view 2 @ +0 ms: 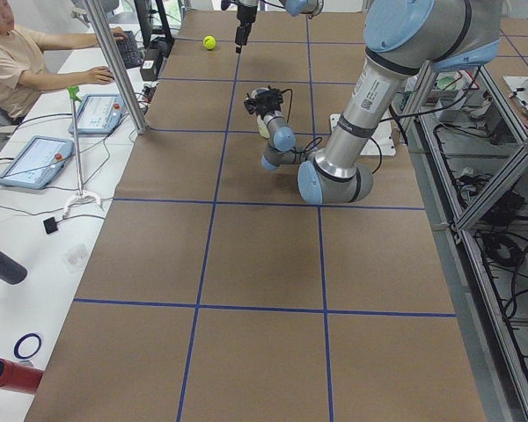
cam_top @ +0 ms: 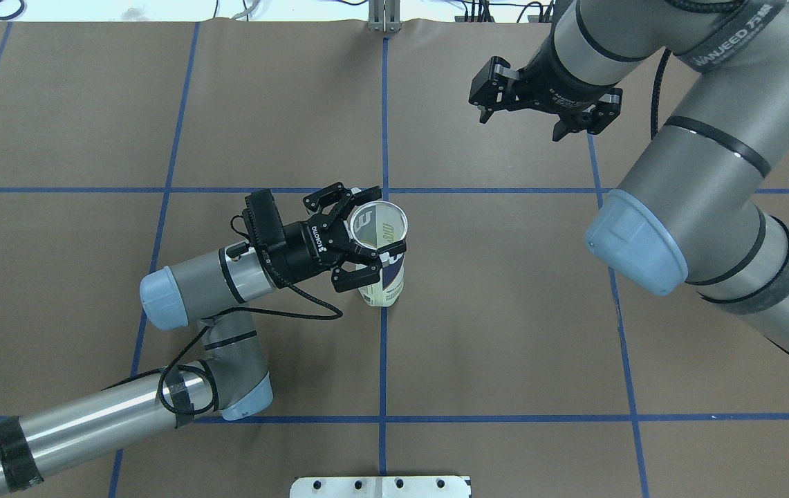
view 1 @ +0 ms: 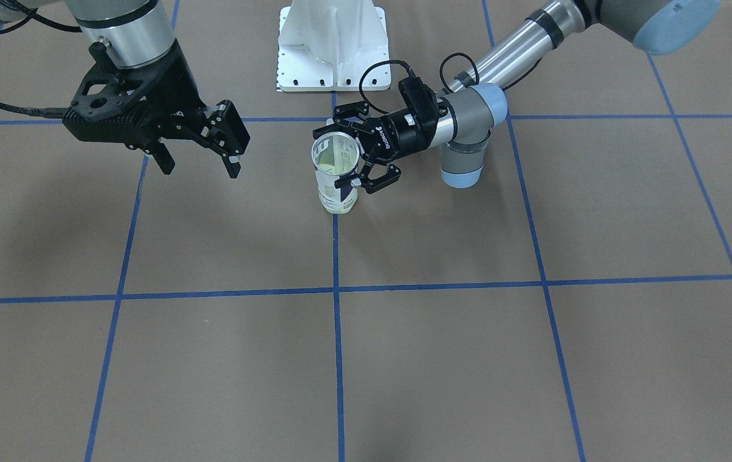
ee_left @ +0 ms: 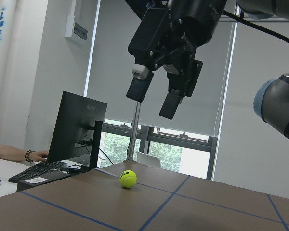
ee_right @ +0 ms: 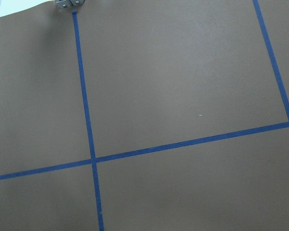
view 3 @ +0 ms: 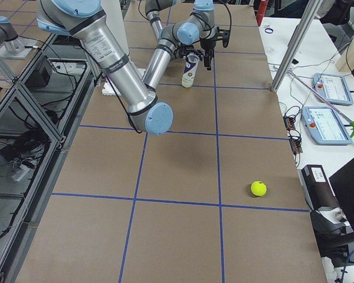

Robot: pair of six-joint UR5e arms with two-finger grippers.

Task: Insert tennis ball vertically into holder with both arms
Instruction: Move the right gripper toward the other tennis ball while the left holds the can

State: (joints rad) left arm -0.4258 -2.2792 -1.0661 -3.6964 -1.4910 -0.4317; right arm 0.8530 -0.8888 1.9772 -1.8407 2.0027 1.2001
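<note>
The holder (cam_top: 382, 257) is taken as the landmark; it is seen standing upright on the brown surface (cam_top: 505, 332), on a blue tape line (cam_top: 384, 360), its open metal-rimmed mouth facing up.

To the holder's left in the overhead view, the left arm (cam_top: 200, 283) is laid low and nearly level across the surface. The left end effector (cam_top: 368, 232) is set around the upper part of the holder, one finger on each side just under the rim, spread to about the can's width; whether the pads (cam_top: 355, 277) actually press the plastic cannot be told. A black cable (cam_top: 283, 304) is looped beside the wrist.

Inside the holder a pale yellow-green tint is seen at the bottom through the clear wall, but what it is cannot be told.

To the holder's right and beyond it, the right arm (cam_top: 698, 207) is held high above the surface. The right end effector (cam_top: 548, 104) is seen spread wide with nothing between its fingers (view 1: 232, 157), well apart from the holder.

The tennis ball (view 3: 258, 188) is seen lying on the surface far from the holder, past the right end effector, near the surface's end on the robot's right. Behind the holder, at the robot's base, a white pedestal (view 1: 332, 45) is seen.
</note>
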